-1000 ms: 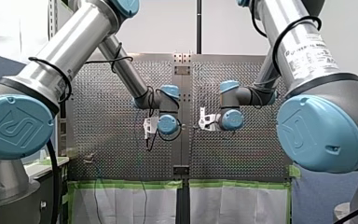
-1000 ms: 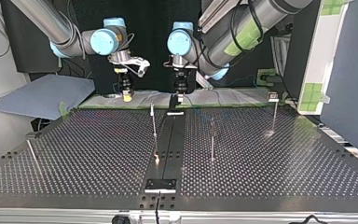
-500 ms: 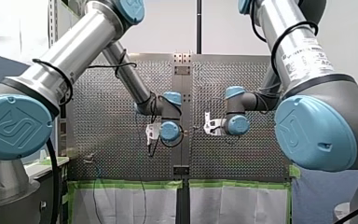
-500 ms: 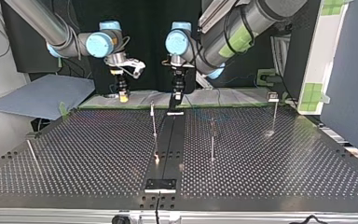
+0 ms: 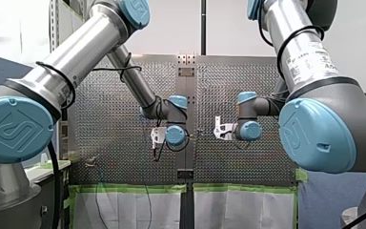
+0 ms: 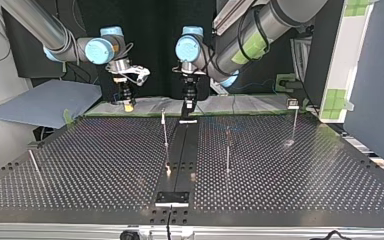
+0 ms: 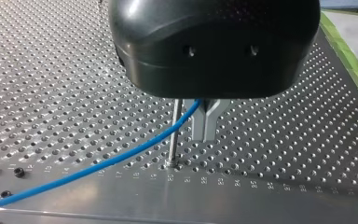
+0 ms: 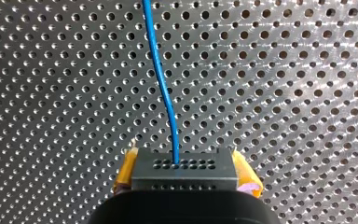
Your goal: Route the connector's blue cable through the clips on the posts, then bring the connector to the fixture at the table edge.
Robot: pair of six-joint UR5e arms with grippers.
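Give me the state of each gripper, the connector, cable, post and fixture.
my left gripper: shut on the blue cable
my right gripper: shut on the connector
connector: between the yellow pads, cable attached
blue cable: curving, not taut
post beside my left gripper: upright, cable crossing in front
fixture: no connector in it

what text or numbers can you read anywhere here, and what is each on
Only the table's numbers can be read.
Label on my right arm: lettering too blurred to read.
Logo on a blue joint cap: a moulded mark, no legible letters.
Small numbers along the table's hole rows, left wrist view: a run from about 16 to 25, with 20 at the post.
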